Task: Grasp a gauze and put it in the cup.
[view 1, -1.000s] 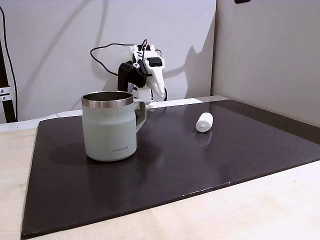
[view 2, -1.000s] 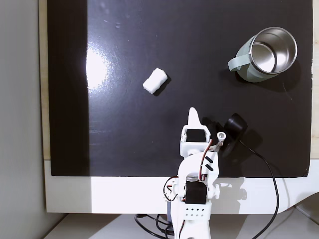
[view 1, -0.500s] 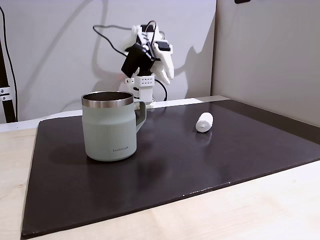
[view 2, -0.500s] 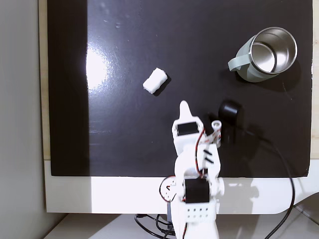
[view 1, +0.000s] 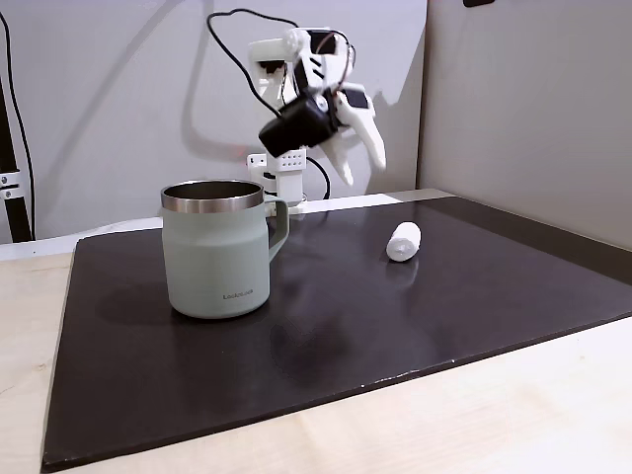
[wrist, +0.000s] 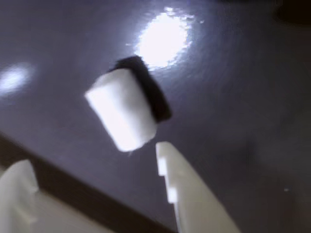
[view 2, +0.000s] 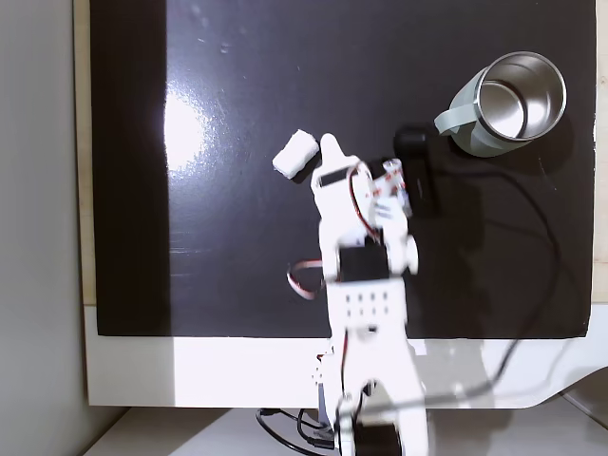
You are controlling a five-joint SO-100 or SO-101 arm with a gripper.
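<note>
pincer [view 1: 363, 156] raised above the mat, fingers parted, holding nothing, tilted down to line up a grab | gauze [view 2: 295, 154] lying on its side on the black mat [view 1: 415, 316], well apart from the cup [view 1: 216, 248] | cup upright, mouth open, ready for the drop

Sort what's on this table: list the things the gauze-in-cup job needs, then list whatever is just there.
Needed for the job:
gauze, lying on the mat, not yet gripped
cup, upright, nothing visible inside
gripper, raised above the mat, near the gauze

Just there:
black mat
arm's cable
</note>
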